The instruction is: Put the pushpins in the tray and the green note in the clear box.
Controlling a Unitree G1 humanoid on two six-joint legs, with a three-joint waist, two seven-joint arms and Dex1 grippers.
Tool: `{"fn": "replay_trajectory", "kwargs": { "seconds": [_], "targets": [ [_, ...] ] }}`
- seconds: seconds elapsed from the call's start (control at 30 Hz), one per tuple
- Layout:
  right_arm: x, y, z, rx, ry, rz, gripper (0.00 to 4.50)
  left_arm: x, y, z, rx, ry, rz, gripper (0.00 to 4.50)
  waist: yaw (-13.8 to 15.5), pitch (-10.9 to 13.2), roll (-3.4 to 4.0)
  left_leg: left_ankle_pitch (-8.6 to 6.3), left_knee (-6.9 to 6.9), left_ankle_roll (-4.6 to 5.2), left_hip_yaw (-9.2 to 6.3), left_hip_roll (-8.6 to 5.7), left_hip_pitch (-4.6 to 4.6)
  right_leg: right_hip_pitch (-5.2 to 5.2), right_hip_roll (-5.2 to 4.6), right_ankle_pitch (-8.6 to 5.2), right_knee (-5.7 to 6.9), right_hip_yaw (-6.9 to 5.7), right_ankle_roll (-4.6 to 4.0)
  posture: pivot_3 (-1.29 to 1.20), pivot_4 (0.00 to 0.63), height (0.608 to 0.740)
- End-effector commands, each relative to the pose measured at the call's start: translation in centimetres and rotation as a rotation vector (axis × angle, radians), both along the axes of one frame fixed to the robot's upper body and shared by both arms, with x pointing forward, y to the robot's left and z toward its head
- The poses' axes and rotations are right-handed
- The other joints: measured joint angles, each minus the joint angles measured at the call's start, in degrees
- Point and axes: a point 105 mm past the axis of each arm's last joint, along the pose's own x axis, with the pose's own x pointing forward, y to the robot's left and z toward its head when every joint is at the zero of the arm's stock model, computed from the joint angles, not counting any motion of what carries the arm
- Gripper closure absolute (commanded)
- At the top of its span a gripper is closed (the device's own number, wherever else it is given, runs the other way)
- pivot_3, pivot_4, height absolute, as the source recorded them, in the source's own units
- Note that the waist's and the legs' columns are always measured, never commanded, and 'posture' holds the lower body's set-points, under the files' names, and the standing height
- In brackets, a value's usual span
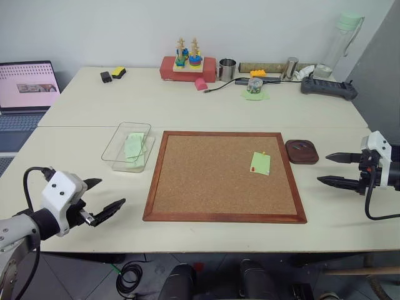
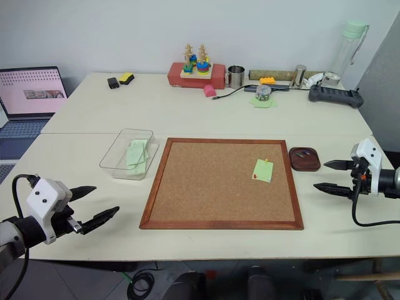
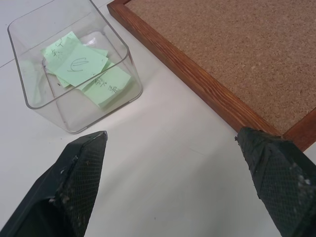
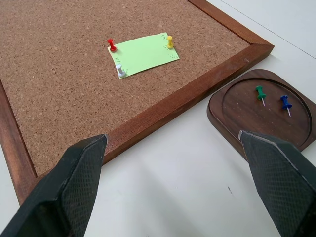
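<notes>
On cork board (image 4: 74,98): one green note (image 4: 143,53), three pushpins (image 4: 112,45).

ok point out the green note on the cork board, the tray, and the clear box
green note (image 4: 144,54), right wrist view, middle of the paper.
tray (image 4: 247,106), right wrist view, bare floor of the dish.
clear box (image 3: 131,74), left wrist view, near side wall.

Pale table (image 1: 206,112). Lying on it: cork board (image 1: 225,176) at centre, clear box (image 1: 128,147) just left of it, tray (image 1: 302,152) just right. Along the far edge: toy stacker (image 1: 187,64), cup (image 1: 227,69), bottle (image 1: 337,45).
</notes>
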Motion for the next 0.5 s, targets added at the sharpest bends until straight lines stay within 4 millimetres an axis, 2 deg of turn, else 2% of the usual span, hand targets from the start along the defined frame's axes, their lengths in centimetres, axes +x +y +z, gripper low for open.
{"fn": "replay_trajectory", "kwargs": {
  "seconds": [0.03, 0.37, 0.5],
  "targets": [
    [0.08, -0.38, 1.62, -0.014, -0.060, -0.005, 0.00, -0.07, 0.11, 0.97, -0.011, -0.027, -0.013, 0.04, 0.00, 0.00, 0.00, 0.00, 0.00, 0.00, 0.00, 0.00, 0.00, 0.00, 0.00, 0.00, 0.00, 0.00, 0.00, 0.00, 0.150, 0.740],
    [-0.07, -0.37, 1.60, -0.014, -0.061, -0.005, 0.00, -0.12, -0.01, 0.15, 0.021, 0.023, -0.009, 0.04, 0.00, 0.00, 0.00, 0.00, 0.01, 0.00, 0.00, 0.00, 0.00, 0.00, 0.00, 0.00, 0.01, 0.00, 0.00, 0.00, 0.150, 0.740],
    [-0.07, -0.28, 1.57, -0.010, -0.066, -0.006, 0.00, 0.23, -0.07, 0.68, -0.018, 0.001, -0.011, 0.04, 0.00, 0.00, 0.00, 0.00, 0.01, 0.00, 0.00, 0.00, 0.00, 0.00, 0.00, 0.00, 0.02, -0.01, 0.00, 0.00, 0.150, 0.740]
  ]
}}
